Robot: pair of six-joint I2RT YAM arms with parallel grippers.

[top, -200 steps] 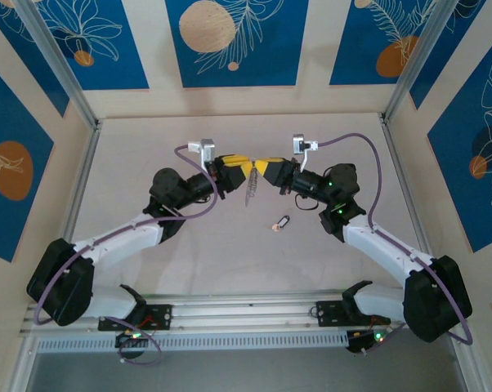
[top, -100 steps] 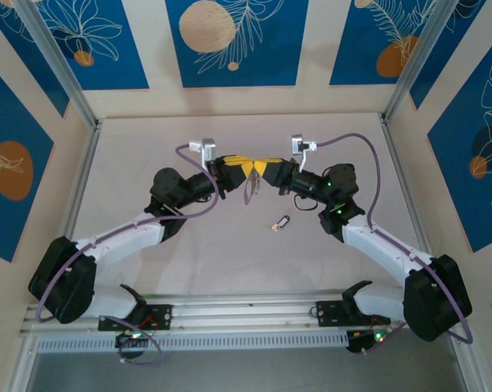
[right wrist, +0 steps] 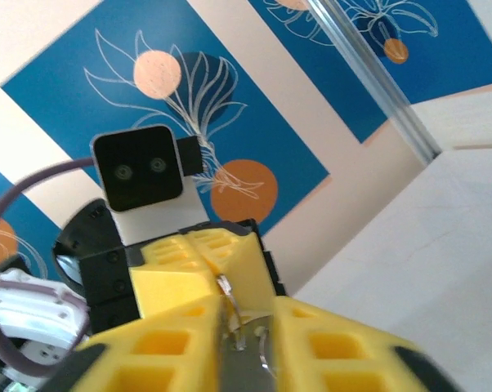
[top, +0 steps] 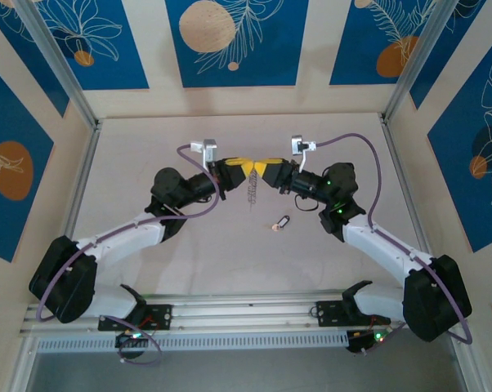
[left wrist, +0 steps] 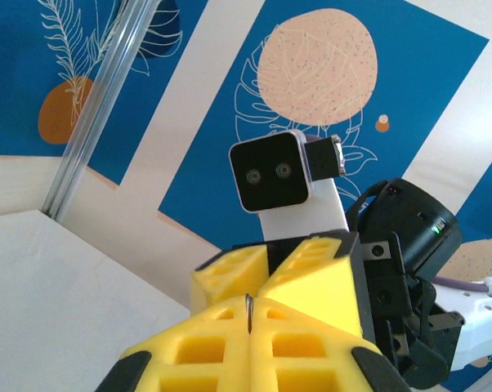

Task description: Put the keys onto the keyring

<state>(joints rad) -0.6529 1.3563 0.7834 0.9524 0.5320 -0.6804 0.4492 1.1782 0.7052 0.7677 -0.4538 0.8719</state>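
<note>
**Ring held up, key waiting**

The ring (top: 250, 193) is pinched in the closed left gripper (top: 247, 168) and hangs from its tips. The right gripper (top: 260, 168) is met tip to tip; whether the ring is gripped by it cannot be told. The key (top: 281, 222) is left on the table (top: 164, 139), near the right gripper, and should stay there for now. Bare room is seen all round, with the walls well away.
</note>
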